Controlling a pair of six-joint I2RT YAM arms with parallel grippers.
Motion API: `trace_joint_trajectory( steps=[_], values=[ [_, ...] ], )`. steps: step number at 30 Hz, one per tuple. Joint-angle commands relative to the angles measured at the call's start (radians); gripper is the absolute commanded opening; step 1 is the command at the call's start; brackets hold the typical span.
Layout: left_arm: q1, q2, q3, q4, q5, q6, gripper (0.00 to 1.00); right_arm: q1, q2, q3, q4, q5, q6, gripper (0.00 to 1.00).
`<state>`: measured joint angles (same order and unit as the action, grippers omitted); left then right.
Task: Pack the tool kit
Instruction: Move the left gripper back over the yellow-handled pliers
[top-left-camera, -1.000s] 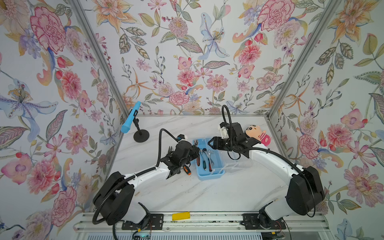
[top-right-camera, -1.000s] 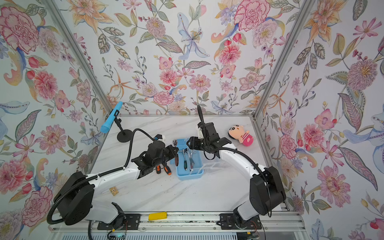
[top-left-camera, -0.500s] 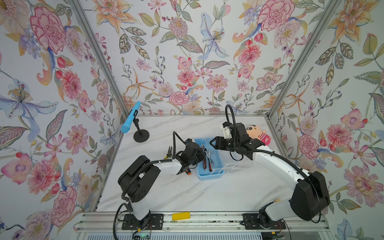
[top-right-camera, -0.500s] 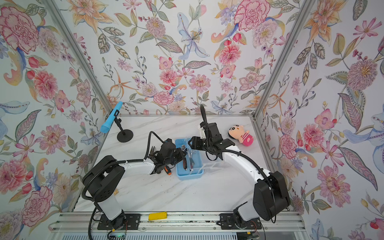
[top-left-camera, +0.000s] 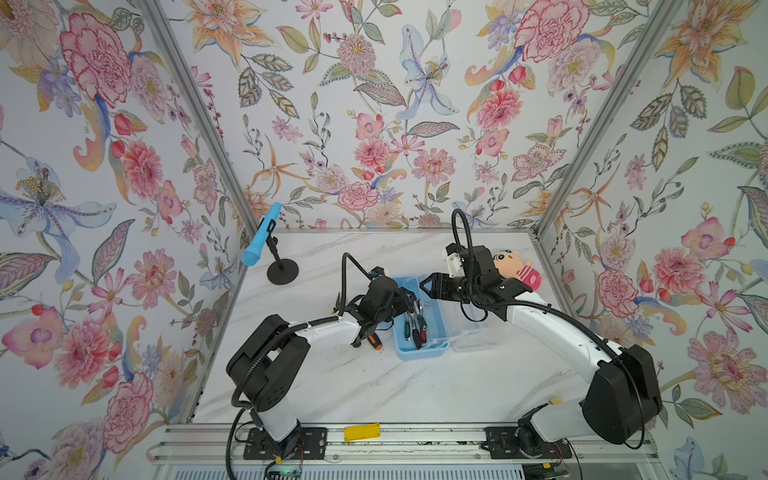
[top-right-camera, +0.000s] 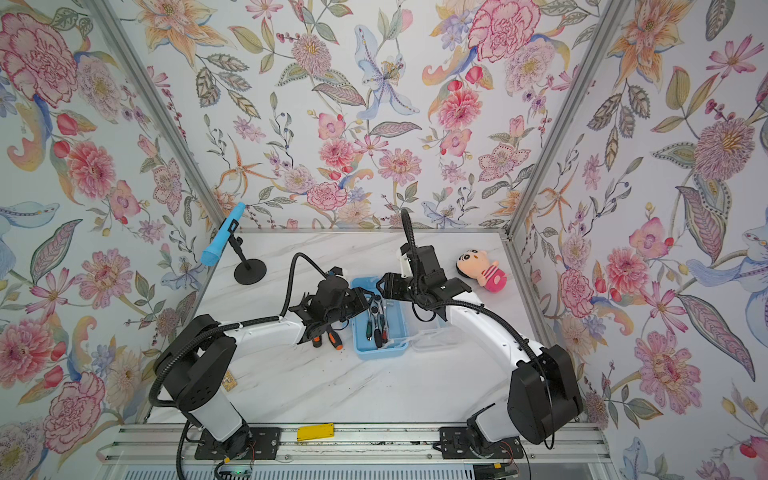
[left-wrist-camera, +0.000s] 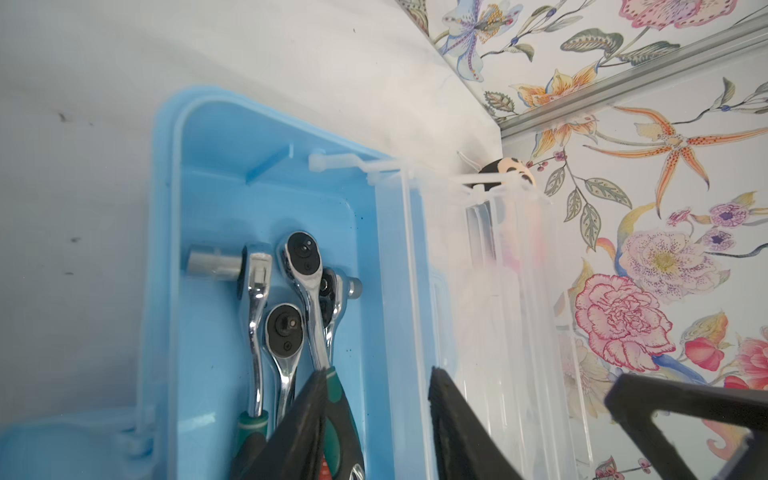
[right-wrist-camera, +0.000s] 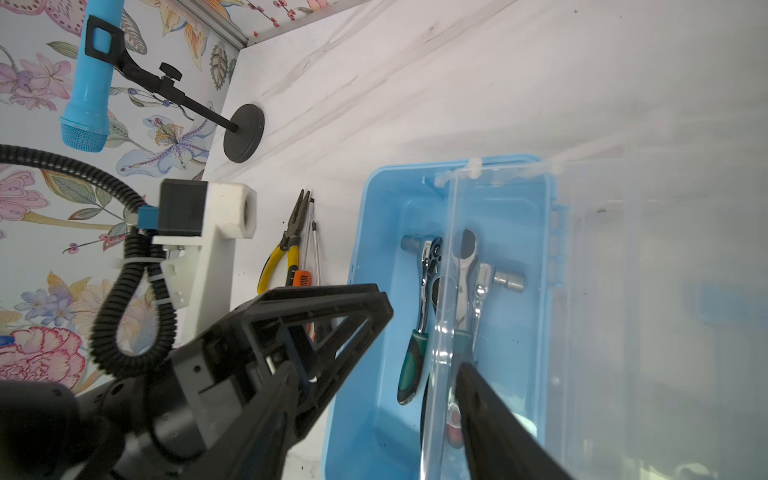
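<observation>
L gripper (left-wrist-camera: 376, 374) hangs low over the tool kit box (left-wrist-camera: 166, 249), fingers (left-wrist-camera: 299, 436) at a mid gap, nothing pinched. Green-black grip of one of the chrome ratchets (left-wrist-camera: 307, 291) lies vs. one finger; the other finger sits over the box wall on the lid side. Just ahead of those tips, inside the box, the ratchet heads bunch up, overlapping. R gripper (right-wrist-camera: 426, 336) hovers over same box w/ fingers (right-wrist-camera: 353, 299) spread fairly wide, holding nothing. Rim of the clear lid (right-wrist-camera: 623, 291) runs btw them, close to the slimmer finger; contact can't be told. Rest of lid spreads out beyond that slim finger, hinged to the box, swung open, tilt unclear. In both top views the 2 grippers are near each other, tips apart: L gripper (top-left-camera: 409, 301) approx mid-box, R gripper (top-left-camera: 427, 286) at the box's far end. Behind the L fingers, under that wrist, outside the box on the table (top-left-camera: 374, 386): orange-black screwdrivers (top-right-camera: 332, 338). Yellow-handled pliers (right-wrist-camera: 282, 253) lie just beside them, past the R gripper's broad finger. Well behind the R fingers, by the far-right corner: plush doll (top-right-camera: 478, 268). Farthest from both, far-left corner: blue mic (top-left-camera: 259, 237) on black stand (top-left-camera: 282, 272).
</observation>
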<state>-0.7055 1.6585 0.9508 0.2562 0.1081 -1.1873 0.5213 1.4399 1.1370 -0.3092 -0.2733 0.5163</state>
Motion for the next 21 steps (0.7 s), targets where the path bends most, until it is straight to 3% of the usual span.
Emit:
trace_joint_trajectory(
  steps=[1,9,15,21],
  values=[
    [0.060,-0.117,0.026,-0.173,-0.110,0.157,0.45,0.005,-0.039,0.011,-0.002,-0.002,-0.019,0.62],
    [0.200,-0.301,-0.047,-0.476,-0.284,0.361,0.48,0.046,-0.034,0.043,-0.036,0.046,-0.046,0.61],
    [0.302,-0.380,-0.165,-0.515,-0.286,0.412,0.48,0.099,0.020,0.067,-0.048,0.057,-0.056,0.61],
    [0.369,-0.320,-0.210,-0.481,-0.276,0.465,0.39,0.121,0.089,0.100,-0.047,0.053,-0.052,0.60]
  ],
)
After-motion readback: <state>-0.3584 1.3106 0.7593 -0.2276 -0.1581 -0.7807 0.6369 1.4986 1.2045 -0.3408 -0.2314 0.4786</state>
